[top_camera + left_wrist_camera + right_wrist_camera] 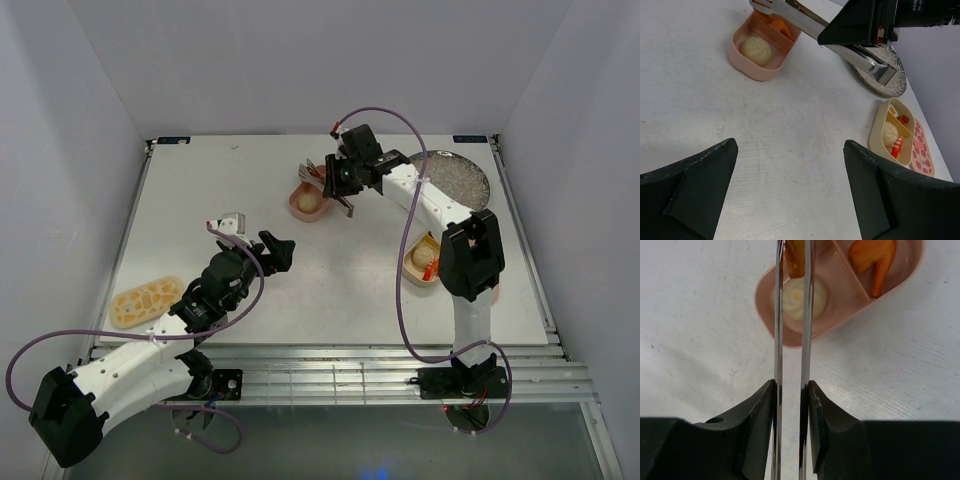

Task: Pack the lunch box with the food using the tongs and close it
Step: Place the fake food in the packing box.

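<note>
Silvery tongs are clenched between the right gripper's fingers. Their tips pinch an orange-brown piece over the pink tray, which lies toward the tabletop's far edge, left of the grey plate. That tray holds a cream bun in one compartment and an orange piece in the other.

The left gripper hangs spread wide, grasping nothing, over the near-left part. The tan tray, with another bun and red-orange bits, sits near the right edge, with the pink lid just beside it. The tan lid lies at the near left corner. White lettering on the right arm, possibly digits, is too blurred to read.
</note>
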### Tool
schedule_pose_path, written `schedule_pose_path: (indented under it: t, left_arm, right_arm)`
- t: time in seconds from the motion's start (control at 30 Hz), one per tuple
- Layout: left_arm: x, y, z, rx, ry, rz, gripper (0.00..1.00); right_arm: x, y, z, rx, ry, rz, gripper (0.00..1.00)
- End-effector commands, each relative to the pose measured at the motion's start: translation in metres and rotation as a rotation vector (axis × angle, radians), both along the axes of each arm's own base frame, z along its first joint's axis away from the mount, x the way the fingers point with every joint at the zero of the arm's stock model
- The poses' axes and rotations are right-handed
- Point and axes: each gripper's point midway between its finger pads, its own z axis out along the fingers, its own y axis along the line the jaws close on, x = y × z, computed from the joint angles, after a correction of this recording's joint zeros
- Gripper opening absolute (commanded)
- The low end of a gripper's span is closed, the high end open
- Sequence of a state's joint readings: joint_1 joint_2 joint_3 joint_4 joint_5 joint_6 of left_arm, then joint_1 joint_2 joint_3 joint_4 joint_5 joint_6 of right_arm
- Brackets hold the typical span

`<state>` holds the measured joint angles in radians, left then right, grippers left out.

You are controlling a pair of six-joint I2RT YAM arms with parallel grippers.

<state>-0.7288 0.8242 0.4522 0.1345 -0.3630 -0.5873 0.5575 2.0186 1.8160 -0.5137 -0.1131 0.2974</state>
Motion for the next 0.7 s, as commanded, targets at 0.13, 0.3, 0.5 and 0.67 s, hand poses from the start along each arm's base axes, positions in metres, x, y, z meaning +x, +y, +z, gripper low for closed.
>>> schedule_pose_path:
  t: [0.13,0.3,0.5,0.67]
  left_arm:
    - [-0.001,0.002,-0.002,0.009,-0.001,0.007,0.98]
    - [-0.001,0.002,-0.003,0.013,0.004,0.006,0.98]
    - [0.000,0.004,-0.003,0.013,0.000,0.015,0.98]
    - [0.001,0.003,-0.004,0.019,0.004,0.013,0.98]
  right_arm:
    - [-0.006,-0.006,0.016,-0.064,-0.081,0.047,0.34]
    - [-0.013,-0.016,0.010,-0.108,-0.089,0.039,0.35]
    - [-0.014,-0.021,0.012,-0.141,-0.101,0.050,0.36]
    - [-0.017,-0.020,0.011,-0.147,-0.088,0.074,0.39]
